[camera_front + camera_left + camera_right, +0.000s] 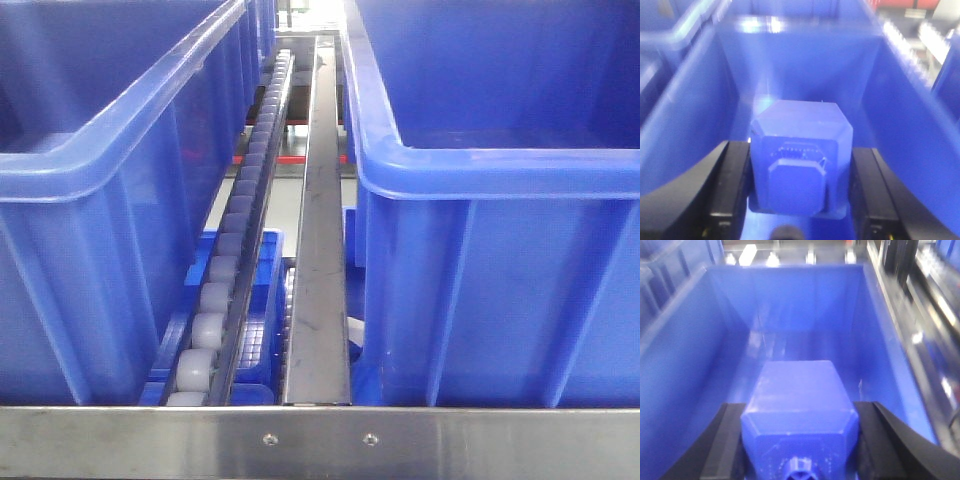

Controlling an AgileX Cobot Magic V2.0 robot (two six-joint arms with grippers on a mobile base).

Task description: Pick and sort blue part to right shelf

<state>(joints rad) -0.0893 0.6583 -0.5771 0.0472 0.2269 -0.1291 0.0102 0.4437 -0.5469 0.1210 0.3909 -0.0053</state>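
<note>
Steel shelf [318,250] w/ roller track [232,250], two glossy blue bins [500,200] on it. Left gripper [799,190] pinches a faceted blue part [800,150] over a bin; right gripper [799,440] likewise, walls close.

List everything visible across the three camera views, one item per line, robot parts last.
blue bins: two in the front view, blue, on the rack's upper tier, one either side of the centre rails; each wrist view also looks down into a blue bin.
right shelf: one, stainless steel, front rail with two screw heads across the bottom of the front view.
roller track: one, pale grey wheels, running back between the bins.
flat steel rail: one, silver, right of the rollers.
blue part: two, solid blue, one in each gripper, over a bin; the other.
left gripper: black fingers closed on a part.
right gripper: black fingers closed on a part.
</note>
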